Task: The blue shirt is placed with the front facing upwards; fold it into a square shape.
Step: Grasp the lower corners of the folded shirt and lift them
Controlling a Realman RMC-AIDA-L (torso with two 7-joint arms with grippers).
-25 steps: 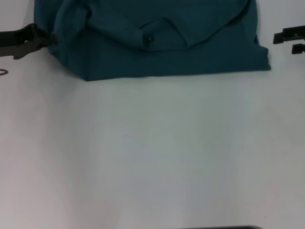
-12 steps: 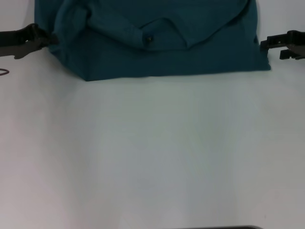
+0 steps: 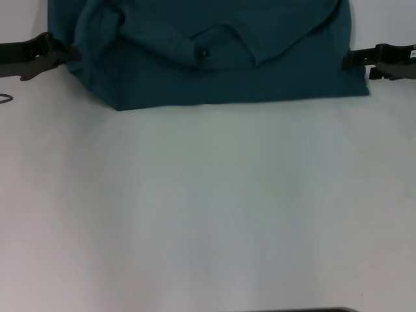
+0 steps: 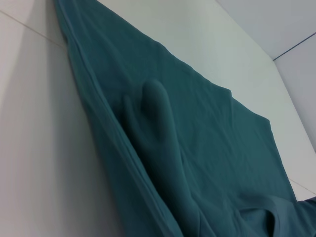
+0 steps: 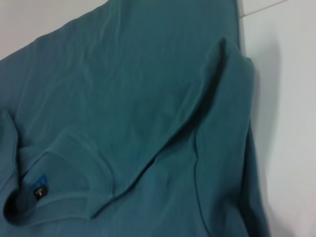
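Shirt (image 3: 214,65) at far edge of white table (image 3: 208,208), partly folded, near hem straight and facing robot, top cut off by head view. Collar (image 3: 221,45) folded down over middle, small dark spot on it. Bunched fold of cloth at shirt's left corner.

Left gripper (image 3: 65,55) at shirt's left edge, tips touching bunched cloth; grip on it or not: cannot tell, fingers not clear in head view. Left wrist view: only shirt (image 4: 187,148) on table (image 4: 39,148), long raised ridge of cloth down middle, own fingers out of picture.

Right gripper (image 3: 351,60) at shirt's right edge, tips right at cloth, low over table. Opening and hold: cannot tell. Right wrist view: shirt (image 5: 133,98) with collar (image 5: 64,182) and small tag (image 5: 38,190) inside, blue label just above tag, folded flap with raised crease near shirt's edge, bare table (image 5: 291,123) beside it. No fingers in that view.

Thin dark loop (image 3: 4,99) on table at left edge of head view, apart from shirt.
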